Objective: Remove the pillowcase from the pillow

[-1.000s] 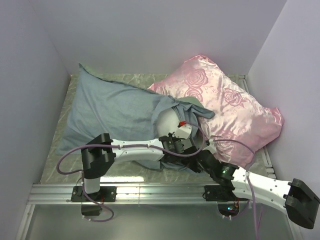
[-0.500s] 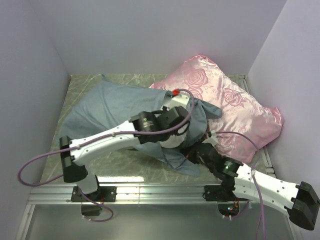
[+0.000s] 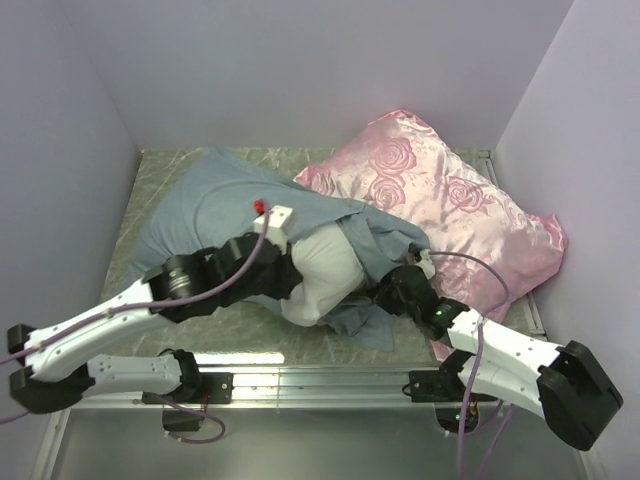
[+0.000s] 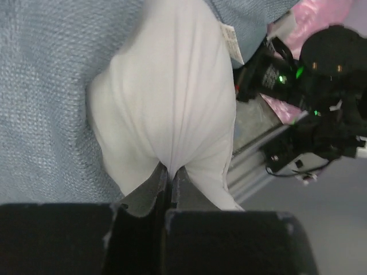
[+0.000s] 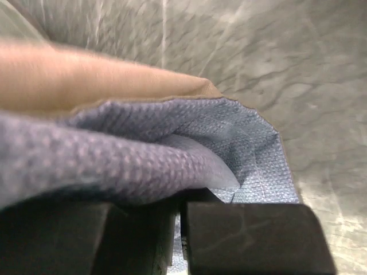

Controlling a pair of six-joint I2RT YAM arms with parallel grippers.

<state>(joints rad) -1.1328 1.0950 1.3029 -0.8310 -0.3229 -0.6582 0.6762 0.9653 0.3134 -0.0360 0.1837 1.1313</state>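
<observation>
The left fingers (image 4: 150,192) are pinching a fold of the white pillow (image 4: 172,97) tightly; the right fingers (image 5: 246,235) are clamping the grey-blue pillowcase (image 5: 172,137) edge.

Pink rose pillow (image 3: 450,215) at rear-R of marbled tabletop (image 3: 160,180).

Matt, coarse-woven grey-blue cloth of the pillowcase (image 3: 215,205); smooth white fabric of the pillow (image 3: 325,270); glossy satin of the pink cushion (image 3: 450,210); smooth marbled tabletop (image 3: 155,170).

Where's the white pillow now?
Top view, centre: the white pillow pokes out of the grey-blue pillowcase, pinched by the left gripper, left of the pink rose-patterned pillow.
</observation>
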